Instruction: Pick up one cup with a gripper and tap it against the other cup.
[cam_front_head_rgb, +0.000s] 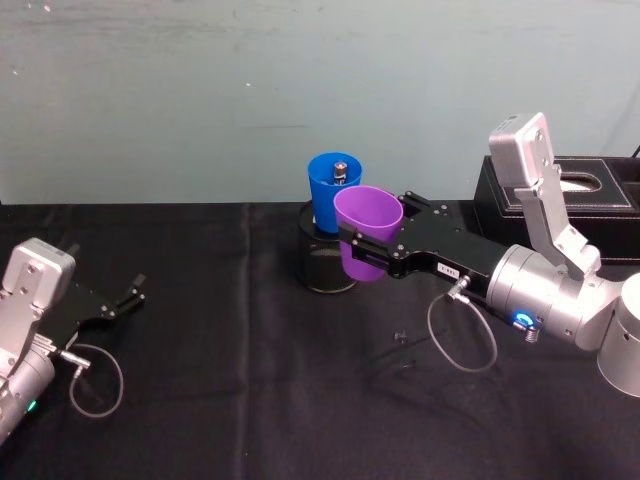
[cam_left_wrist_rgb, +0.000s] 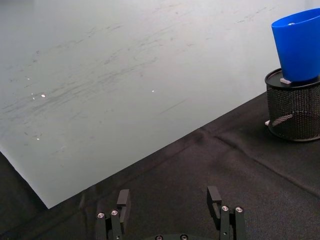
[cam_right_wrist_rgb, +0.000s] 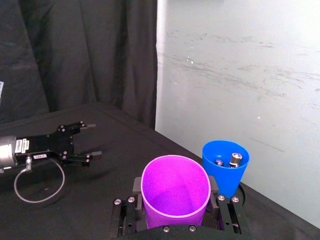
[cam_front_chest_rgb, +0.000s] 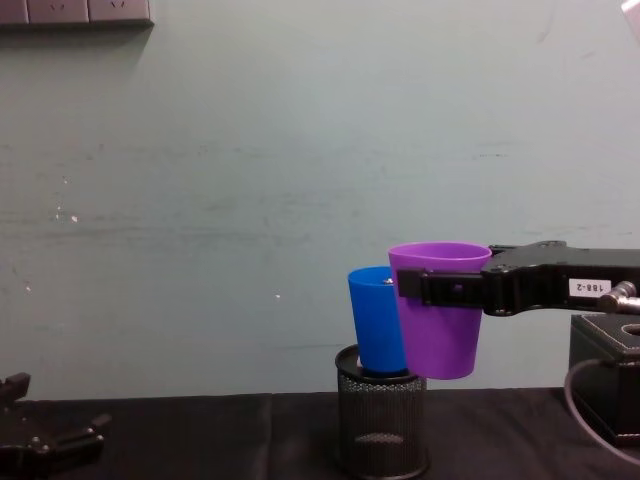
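The purple cup (cam_front_head_rgb: 366, 214) hangs in the air, upright, with my right gripper (cam_front_head_rgb: 380, 232) shut on it just under the rim. The blue cup (cam_front_head_rgb: 330, 188) stands on a black mesh holder (cam_front_head_rgb: 322, 268) and has a small metal piece inside. In the chest view the purple cup (cam_front_chest_rgb: 440, 330) overlaps the right side of the blue cup (cam_front_chest_rgb: 373, 322); I cannot tell whether they touch. The right wrist view has the purple cup (cam_right_wrist_rgb: 175, 192) between my fingers (cam_right_wrist_rgb: 137, 186) and the blue cup (cam_right_wrist_rgb: 226, 169) right behind it. My left gripper (cam_front_head_rgb: 130, 298) rests open at the table's left.
A black tissue box (cam_front_head_rgb: 572, 195) stands at the back right, behind my right arm. A black cloth (cam_front_head_rgb: 230, 400) covers the table, and a pale wall rises right behind the holder. The left wrist view has the blue cup (cam_left_wrist_rgb: 299, 45) on the holder (cam_left_wrist_rgb: 295, 112) at the right edge.
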